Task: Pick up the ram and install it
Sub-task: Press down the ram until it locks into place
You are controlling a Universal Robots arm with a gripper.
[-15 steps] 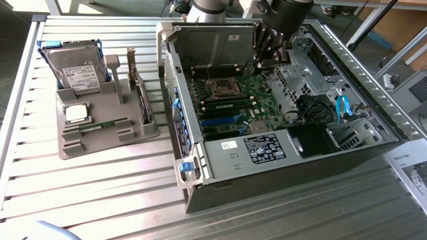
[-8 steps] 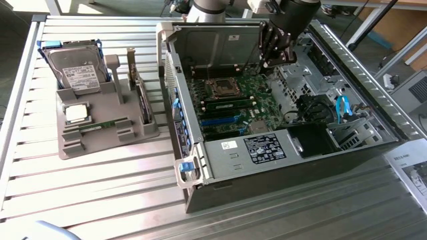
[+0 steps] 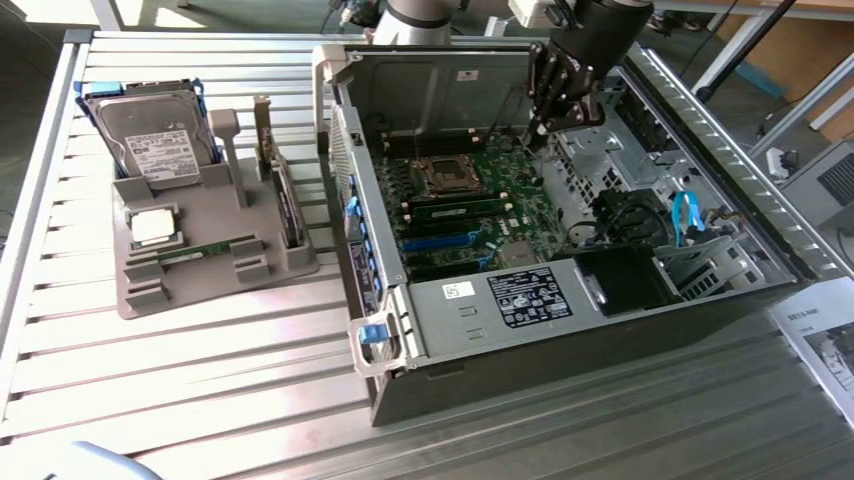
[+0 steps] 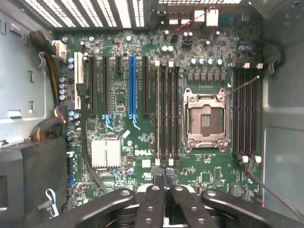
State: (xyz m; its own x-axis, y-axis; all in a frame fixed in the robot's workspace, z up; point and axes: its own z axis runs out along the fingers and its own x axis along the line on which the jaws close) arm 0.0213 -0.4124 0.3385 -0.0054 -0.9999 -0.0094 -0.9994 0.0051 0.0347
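One ram (image 3: 447,210), a thin green stick with black chips, stands in a memory slot on the motherboard beside the processor socket (image 3: 438,178). In the wrist view this ram (image 4: 158,114) shows edge-on as a pale strip in its slot. The other ram (image 3: 203,250) stands on its long edge in the grey holder (image 3: 187,285) on the exterior view's left. My gripper (image 3: 541,130) hangs over the far part of the open computer case, above the board. In the wrist view the gripper (image 4: 164,176) has its fingers pressed together, and nothing shows between them.
The open computer case (image 3: 534,330) has tall walls, a power supply (image 3: 527,295) and a blue cable (image 3: 687,215). The holder also carries a hard drive (image 3: 154,150), a square silver chip (image 3: 154,225) and an upright card (image 3: 283,195). A paper sheet (image 3: 821,345) lies at the exterior view's right.
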